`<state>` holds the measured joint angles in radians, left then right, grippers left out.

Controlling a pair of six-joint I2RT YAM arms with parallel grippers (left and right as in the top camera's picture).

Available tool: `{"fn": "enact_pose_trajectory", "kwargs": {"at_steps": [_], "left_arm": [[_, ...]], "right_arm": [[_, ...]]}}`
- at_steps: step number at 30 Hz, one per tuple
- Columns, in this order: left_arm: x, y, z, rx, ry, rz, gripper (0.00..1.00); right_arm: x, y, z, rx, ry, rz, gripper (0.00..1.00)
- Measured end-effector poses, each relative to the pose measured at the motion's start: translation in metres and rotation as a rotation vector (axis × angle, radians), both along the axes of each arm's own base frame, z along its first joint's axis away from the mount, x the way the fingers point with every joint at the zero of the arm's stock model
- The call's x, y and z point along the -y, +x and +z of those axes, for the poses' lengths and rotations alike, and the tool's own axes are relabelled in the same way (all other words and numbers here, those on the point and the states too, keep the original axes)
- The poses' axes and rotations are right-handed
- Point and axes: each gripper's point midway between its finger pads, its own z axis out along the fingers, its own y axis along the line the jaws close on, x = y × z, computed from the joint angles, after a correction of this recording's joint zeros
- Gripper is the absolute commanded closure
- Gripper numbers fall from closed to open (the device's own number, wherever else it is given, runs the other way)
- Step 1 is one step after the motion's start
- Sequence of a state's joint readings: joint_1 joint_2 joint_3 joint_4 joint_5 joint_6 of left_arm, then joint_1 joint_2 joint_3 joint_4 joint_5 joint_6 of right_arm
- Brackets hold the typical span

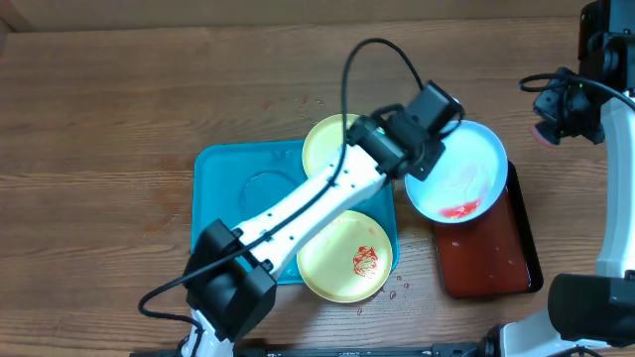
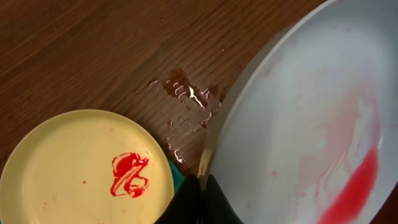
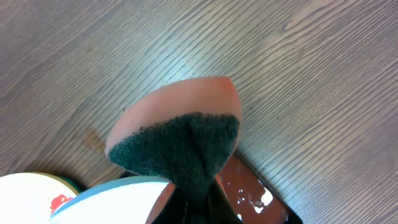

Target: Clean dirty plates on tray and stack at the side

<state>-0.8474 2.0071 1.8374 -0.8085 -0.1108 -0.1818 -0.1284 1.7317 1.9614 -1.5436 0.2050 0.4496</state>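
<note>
Blue plate (image 1: 466, 169): held over far end of brown tray (image 1: 491, 263), right of blue tray (image 1: 228, 193); red smear on its near side. Left gripper (image 2: 200, 193) pinched tight on plate's left rim. Far green plate (image 1: 325, 142) on blue tray, near green plate (image 1: 342, 256) overhanging its near edge, sauce right of centre. Right gripper (image 3: 196, 208) clamped on sponge (image 3: 177, 134), far right, apart from plate. Step, likely: scrub blue plate. Lay scouring face flat on smear, wipe so drips fall into brown tray, hold rim firm against push.
</note>
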Motion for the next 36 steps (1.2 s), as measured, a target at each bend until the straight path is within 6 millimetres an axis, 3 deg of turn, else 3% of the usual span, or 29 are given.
{"fn": "enact_pose_trajectory", "kwargs": {"at_steps": [4, 13, 25, 36], "left_arm": [[0.009, -0.008, -0.004, 0.048, 0.059, -0.033, 0.96], [0.025, -0.014, 0.01, 0.22, 0.147, -0.079, 0.96], [0.066, -0.046, 0.044, 0.519, 0.282, -0.199, 0.96], [0.059, -0.041, 0.06, 0.641, 0.419, -0.201, 0.96]], "right_arm": [[-0.003, 0.0, 0.007, 0.014, 0.011, 0.01, 0.96], [-0.003, 0.0, 0.009, 0.017, 0.014, 0.011, 0.96], [-0.003, 0.0, 0.009, 0.017, 0.014, 0.011, 0.96], [-0.004, 0.0, 0.009, 0.017, 0.02, 0.013, 0.96]]}}
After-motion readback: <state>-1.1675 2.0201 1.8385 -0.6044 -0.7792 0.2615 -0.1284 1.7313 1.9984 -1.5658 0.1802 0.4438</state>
